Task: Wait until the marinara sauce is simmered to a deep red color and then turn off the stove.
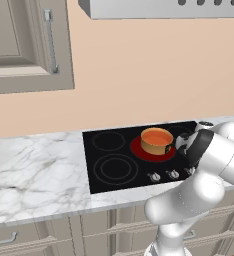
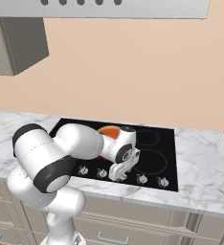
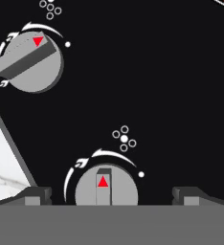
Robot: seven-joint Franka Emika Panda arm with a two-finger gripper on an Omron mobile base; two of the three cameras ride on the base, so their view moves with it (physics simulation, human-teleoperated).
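Pincer (image 3: 112, 196) fingers are seen spread wide apart, with nothing held, poised directly over a silver knob (image 3: 106, 185) at the front of the stove (image 1: 114, 170). From there the order runs by size. A marble surface (image 1: 34, 170) is seen carrying the black glass stove. One burner (image 1: 139, 149) is shown glowing red under a small tan-orange pot (image 1: 155, 146). The marinara sauce (image 1: 156, 136) is seen filling that pot as a flat orange disc. In the right base view the pot is partly hidden behind the arm. A second knob (image 3: 31, 62) is seen further off in the hand view, turned at an angle, its red mark pointing aside.
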